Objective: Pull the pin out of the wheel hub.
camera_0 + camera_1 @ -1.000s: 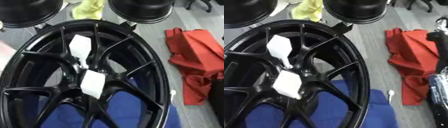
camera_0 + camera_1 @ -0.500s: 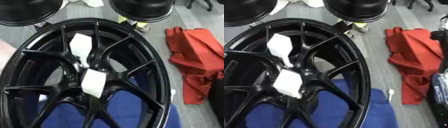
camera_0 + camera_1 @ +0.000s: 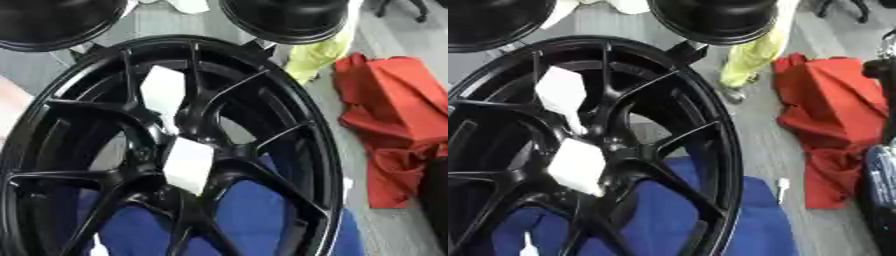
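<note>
Nearest me, blue cloth [image 3: 254, 210] pads the black wheel [image 3: 297, 115]; I see two white pieces at its hub [image 3: 614, 145], lower white piece [image 3: 188, 165] and upper white piece [image 3: 162, 92], and which is the pin I can't tell. Neither hand shows, so their state is unknown. Spokes crowd any reach, and I could snag one. Open floor lies right, before the red cloth [image 3: 824, 115]. Beyond, black round things [image 3: 284, 17] block the far rim.

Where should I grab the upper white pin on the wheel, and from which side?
Probably by its broad white head, pinched across the flat faces. It narrows to a thin stem toward the hub, so the head offers the most to hold. Come from the open front of the wheel, on the camera's side: black spokes flank it closely.
</note>
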You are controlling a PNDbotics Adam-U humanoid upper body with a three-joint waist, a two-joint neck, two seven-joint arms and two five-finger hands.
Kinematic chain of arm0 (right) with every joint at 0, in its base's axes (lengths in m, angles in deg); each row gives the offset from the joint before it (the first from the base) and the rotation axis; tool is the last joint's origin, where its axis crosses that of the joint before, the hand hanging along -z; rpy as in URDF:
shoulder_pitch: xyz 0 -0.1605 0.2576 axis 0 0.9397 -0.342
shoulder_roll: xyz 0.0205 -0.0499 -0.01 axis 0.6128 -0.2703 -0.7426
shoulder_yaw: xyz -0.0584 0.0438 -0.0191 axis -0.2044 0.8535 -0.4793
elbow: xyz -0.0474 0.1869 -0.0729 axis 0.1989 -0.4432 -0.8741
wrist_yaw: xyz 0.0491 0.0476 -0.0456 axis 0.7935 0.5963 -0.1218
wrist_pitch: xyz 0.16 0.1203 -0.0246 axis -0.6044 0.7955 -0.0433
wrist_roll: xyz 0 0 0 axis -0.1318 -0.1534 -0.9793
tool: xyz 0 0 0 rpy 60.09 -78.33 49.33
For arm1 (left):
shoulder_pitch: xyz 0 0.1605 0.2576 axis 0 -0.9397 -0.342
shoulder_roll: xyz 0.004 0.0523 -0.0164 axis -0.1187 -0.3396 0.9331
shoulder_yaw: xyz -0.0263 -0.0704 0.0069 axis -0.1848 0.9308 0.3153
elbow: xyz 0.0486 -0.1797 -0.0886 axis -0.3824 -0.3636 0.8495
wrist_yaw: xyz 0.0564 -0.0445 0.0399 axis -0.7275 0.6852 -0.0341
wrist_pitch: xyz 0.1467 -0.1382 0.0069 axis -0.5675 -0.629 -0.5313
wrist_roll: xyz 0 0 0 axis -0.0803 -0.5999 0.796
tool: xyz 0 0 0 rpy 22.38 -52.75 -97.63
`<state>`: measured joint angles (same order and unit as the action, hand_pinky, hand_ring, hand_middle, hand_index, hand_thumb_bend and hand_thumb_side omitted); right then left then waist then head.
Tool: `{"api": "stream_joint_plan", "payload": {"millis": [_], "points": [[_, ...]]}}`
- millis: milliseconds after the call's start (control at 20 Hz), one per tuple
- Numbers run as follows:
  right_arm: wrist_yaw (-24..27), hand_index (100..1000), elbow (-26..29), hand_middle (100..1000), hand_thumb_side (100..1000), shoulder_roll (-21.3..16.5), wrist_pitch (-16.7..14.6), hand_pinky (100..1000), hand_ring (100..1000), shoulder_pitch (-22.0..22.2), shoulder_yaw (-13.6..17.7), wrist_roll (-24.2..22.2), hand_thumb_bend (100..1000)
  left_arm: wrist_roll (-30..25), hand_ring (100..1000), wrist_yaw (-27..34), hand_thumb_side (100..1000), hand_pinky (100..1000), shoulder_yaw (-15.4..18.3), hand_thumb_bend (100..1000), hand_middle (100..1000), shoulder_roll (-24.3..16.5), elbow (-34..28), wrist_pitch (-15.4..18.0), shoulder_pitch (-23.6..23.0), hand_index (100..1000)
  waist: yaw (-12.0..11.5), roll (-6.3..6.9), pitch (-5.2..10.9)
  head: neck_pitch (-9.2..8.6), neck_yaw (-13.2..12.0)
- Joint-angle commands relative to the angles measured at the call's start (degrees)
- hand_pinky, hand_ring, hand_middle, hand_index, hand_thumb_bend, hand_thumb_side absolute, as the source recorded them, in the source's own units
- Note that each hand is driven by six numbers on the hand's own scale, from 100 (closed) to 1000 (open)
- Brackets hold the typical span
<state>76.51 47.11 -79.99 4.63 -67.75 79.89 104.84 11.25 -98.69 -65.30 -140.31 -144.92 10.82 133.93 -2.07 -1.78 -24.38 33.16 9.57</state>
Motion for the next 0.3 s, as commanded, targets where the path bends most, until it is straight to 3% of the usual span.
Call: {"api": "stream_joint_plan", "payload": {"millis": [50, 150, 300], "points": [[-0.6, 689, 1.4, 619, 407, -1.8, -0.3, 536, 484, -0.5, 0.6, 0.4, 100, 2.9, 629, 2.7, 565, 675, 5.4, 100, 577, 2.7, -4.8, -2.7, 0.5, 695, -0.2, 0.17, 1.1, -0.76, 0.0], [-0.8, 692, 1.4, 624, 406, -1.9, -0.4, 542, 491, -1.1, 0.4, 0.4, 100, 4.6, 642, 4.4, 571, 684, 8.1, 100, 586, 5.5, -7.5, -4.0, -1.8, 707, -0.2, -0.26, 0.81, -1.36, -0.4], [-1.5, 703, 1.4, 640, 408, -2.4, -0.7, 557, 509, -2.2, 0.1, 0.2, 100, 7.0, 679, 6.8, 591, 700, 12.1, 100, 618, 9.4, -9.8, -2.9, -5.6, 743, 0.1, -1.1, 0.07, -2.66, -1.4]]}}
